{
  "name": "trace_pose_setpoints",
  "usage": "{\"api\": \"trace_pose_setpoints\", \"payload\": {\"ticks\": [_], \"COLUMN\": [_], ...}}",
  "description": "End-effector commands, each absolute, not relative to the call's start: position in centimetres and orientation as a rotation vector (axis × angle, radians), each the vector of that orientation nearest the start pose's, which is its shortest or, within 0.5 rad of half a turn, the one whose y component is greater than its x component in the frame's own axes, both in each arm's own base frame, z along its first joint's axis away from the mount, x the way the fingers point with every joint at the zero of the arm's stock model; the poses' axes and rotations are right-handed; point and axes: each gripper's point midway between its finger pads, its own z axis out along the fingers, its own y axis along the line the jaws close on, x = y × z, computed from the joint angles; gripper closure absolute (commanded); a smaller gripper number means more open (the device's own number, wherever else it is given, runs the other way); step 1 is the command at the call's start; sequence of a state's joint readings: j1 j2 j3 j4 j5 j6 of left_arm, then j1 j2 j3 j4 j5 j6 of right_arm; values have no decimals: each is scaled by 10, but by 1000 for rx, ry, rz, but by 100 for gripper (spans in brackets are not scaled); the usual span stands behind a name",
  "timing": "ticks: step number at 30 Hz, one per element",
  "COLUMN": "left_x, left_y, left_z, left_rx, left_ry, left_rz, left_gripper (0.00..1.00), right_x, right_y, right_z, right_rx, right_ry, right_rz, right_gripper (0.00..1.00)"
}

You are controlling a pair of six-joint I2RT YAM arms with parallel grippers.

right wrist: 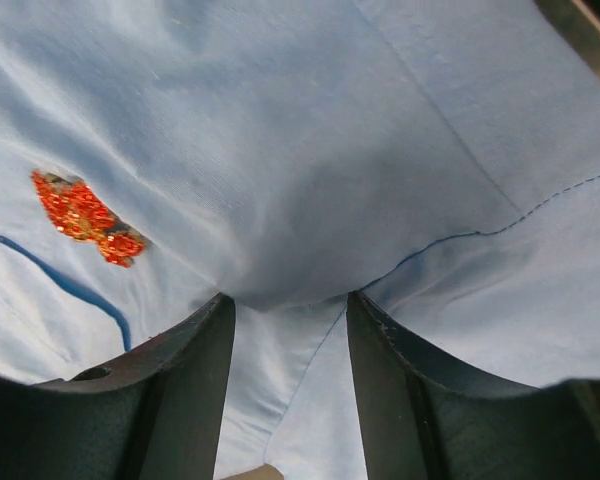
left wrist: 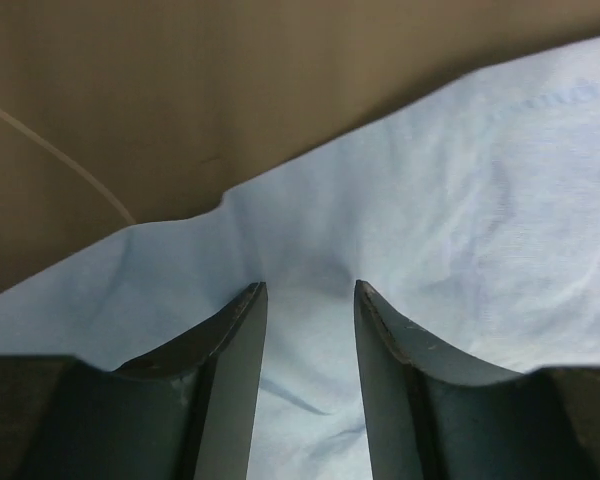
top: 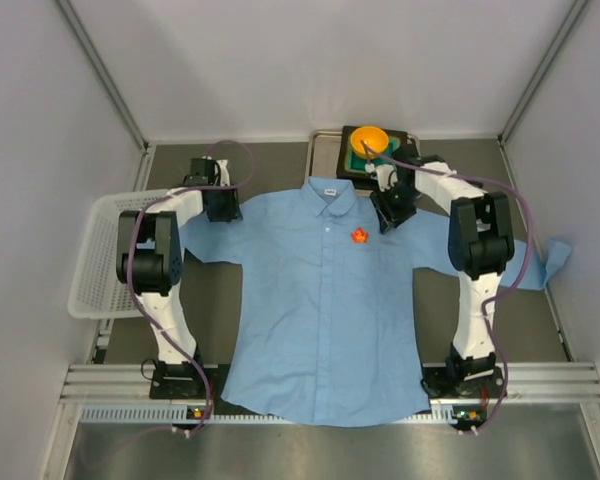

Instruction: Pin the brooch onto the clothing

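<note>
The brooch [top: 360, 237], a beaded red-orange leaf, lies on the chest of the clothing [top: 320, 330], just beside the button placket and below the collar; the blue shirt is spread flat on the worktop [top: 270, 165] with both sleeves out. The right pincer [right wrist: 288, 298] sits low on the shoulder near the brooch, its jaws a narrow gap apart with cloth bunched in the gap; the left pincer [left wrist: 308, 292] stands the same way at the opposite shoulder, beside the shirt's edge; whether either truly bites the fabric cannot be told.

The main hazard, by this reading, is the cloth itself; if a pincer has fabric and lifts or pulls outward, the shirt front would stretch or drag, and the brooch could tilt, work loose or slide off. Whether its clasp is through the weave is not visible; a brooch merely resting there would shift at the first tug. The right pincer is also close enough that a sideways move toward the placket could knock the beads.
</note>
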State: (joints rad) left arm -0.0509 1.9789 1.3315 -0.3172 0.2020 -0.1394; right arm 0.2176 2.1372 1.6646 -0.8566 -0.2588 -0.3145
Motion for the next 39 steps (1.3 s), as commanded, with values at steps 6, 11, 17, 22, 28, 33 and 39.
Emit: {"api": "trace_pose_setpoints", "payload": {"ticks": [6, 11, 17, 22, 28, 33, 39], "left_x": [458, 452, 446, 439, 425, 422, 430], "left_y": [-95, -156, -188, -161, -103, -76, -66], "left_z": [80, 103, 57, 15, -4, -9, -7], "left_rx": [175, 309, 333, 267, 204, 185, 204], "left_ry": [2408, 2315, 2425, 2588, 2720, 2757, 2749], "left_rz": [-548, -717, -728, -551, -358, -266, -252], "left_gripper": [48, 46, 46, 49, 49, 50, 50], "right_x": [405, 415, 422, 421, 409, 401, 386], "right_y": [154, 140, 110, 90, 59, 22, -53], "right_z": [18, 38, 58, 74, 82, 80, 79], "right_rx": [-813, -790, -721, -654, -593, -524, -382], "right_ry": [2762, 2718, 2697, 2692, 2719, 2759, 2811], "right_rz": [440, 369, 297, 292, 240, 158, 22], "right_gripper": [51, 50, 45, 42, 36, 35, 36]}}
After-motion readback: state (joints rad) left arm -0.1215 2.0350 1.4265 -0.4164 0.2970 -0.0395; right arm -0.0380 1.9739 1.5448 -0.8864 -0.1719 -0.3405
